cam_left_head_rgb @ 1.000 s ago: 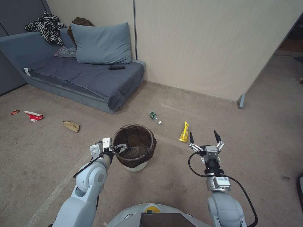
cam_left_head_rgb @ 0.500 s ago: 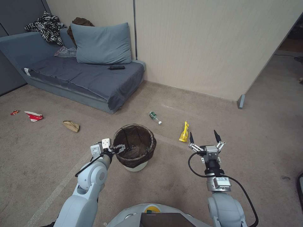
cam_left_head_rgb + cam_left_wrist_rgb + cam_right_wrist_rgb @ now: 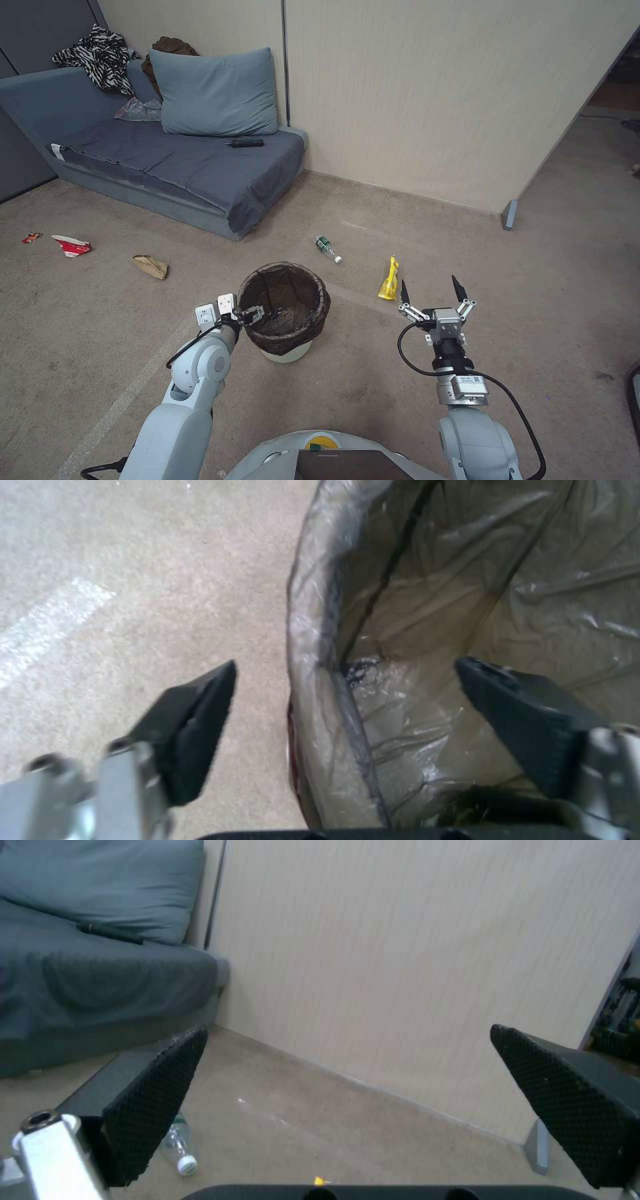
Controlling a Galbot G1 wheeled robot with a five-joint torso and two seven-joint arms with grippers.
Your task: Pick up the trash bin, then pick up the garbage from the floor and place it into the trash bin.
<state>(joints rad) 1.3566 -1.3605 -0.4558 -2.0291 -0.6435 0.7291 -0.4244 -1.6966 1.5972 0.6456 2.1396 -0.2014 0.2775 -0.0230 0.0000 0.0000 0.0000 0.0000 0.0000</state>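
Observation:
The trash bin (image 3: 291, 341), a small white bucket with a brown liner over its rim, stands on the carpet just ahead. My left gripper (image 3: 252, 312) is open at its near-left rim. In the left wrist view the left gripper (image 3: 347, 665) straddles the lined rim (image 3: 313, 645), one finger outside and one inside. My right gripper (image 3: 430, 287) hangs open to the bin's right, just short of a yellow wrapper (image 3: 389, 279). More garbage lies around: a clear bottle (image 3: 327, 248), a tan paper bag (image 3: 151, 267), a red-and-white cup (image 3: 72, 246) and a small red wrapper (image 3: 31, 237).
A blue-grey sofa (image 3: 187, 167) with a pillow (image 3: 213, 93) and clothes fills the far left. A beige wall (image 3: 433, 100) runs behind, and a partition foot (image 3: 510, 215) stands at the right. Something dark sits at the right edge (image 3: 633, 397). Open carpet surrounds the bin.
My left arm's elbow and wrist have crept slightly toward the bin, with the gripper staying at the rim. The right arm, bin and litter have not moved.

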